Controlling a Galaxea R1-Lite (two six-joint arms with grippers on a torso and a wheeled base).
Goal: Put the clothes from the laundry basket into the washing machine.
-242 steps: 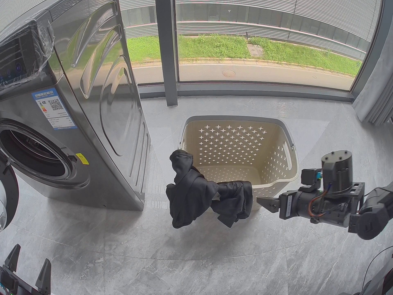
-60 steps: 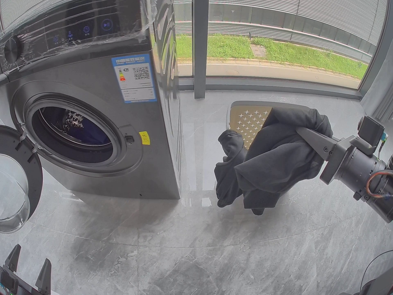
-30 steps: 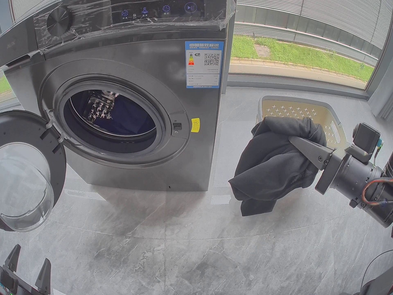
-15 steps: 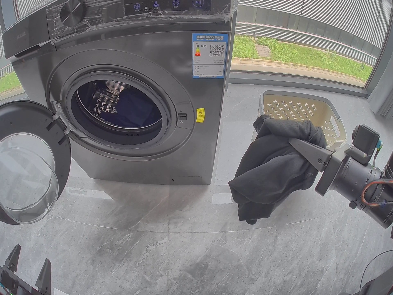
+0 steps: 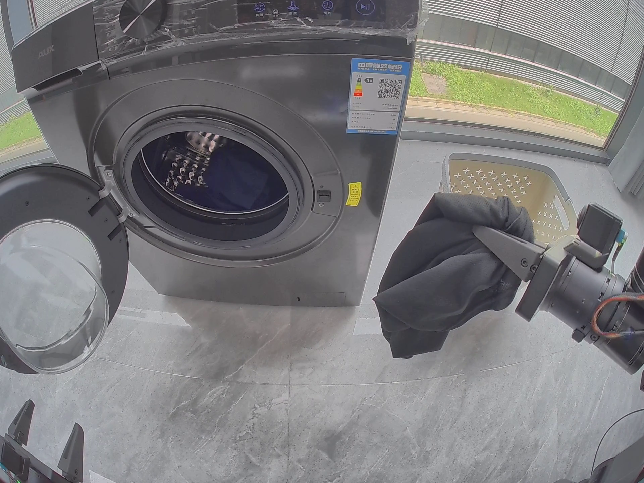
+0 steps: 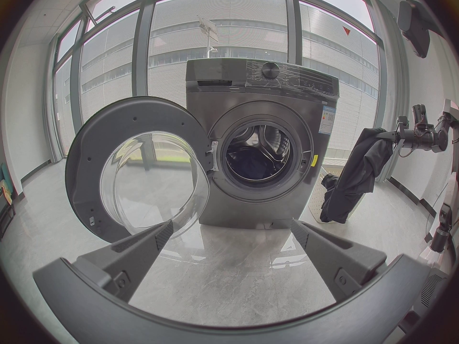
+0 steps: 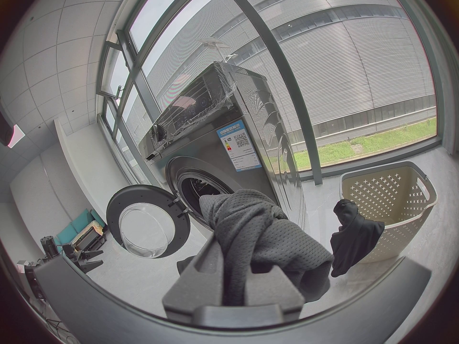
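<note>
Counts: one washing machine (image 5: pixel 268 82), one laundry basket (image 5: pixel 557 192), one dark grey garment (image 5: pixel 443 270) in the air, one dark blue cloth (image 5: pixel 248 182) inside the drum, two grippers.

The right gripper (image 5: pixel 486 237) has its fingers (image 5: pixel 500 244) clenched on the top of the garment. The garment hangs free above the floor (image 5: pixel 268 410), right of the machine's front corner and in front of the basket's near-left corner. It is well apart from the drum opening (image 5: pixel 215 182). The left gripper (image 5: pixel 47 431) sits low at the near-left edge, fingers released and spread, grasping nothing.

The machine's door (image 5: pixel 54 270) is swung fully open to the robot's left, hinged at the left edge of the opening, glass bowl facing out.

The left wrist view shows the whole machine front-on, the garment's full hanging length (image 6: pixel 356 177) and the right arm out to the side. The right wrist view shows the cloth pinched between the fingers (image 7: pixel 267 287) and a dark fold (image 7: pixel 356 237) against the basket wall (image 7: pixel 401 206); can't tell if it touches the rim. The head view shows the basket's star-punched inner wall.

The machine's front panel and a narrow strip of floor lie between garment and opening. The basket stands between the machine's side and the window (image 5: pixel 523 41).
</note>
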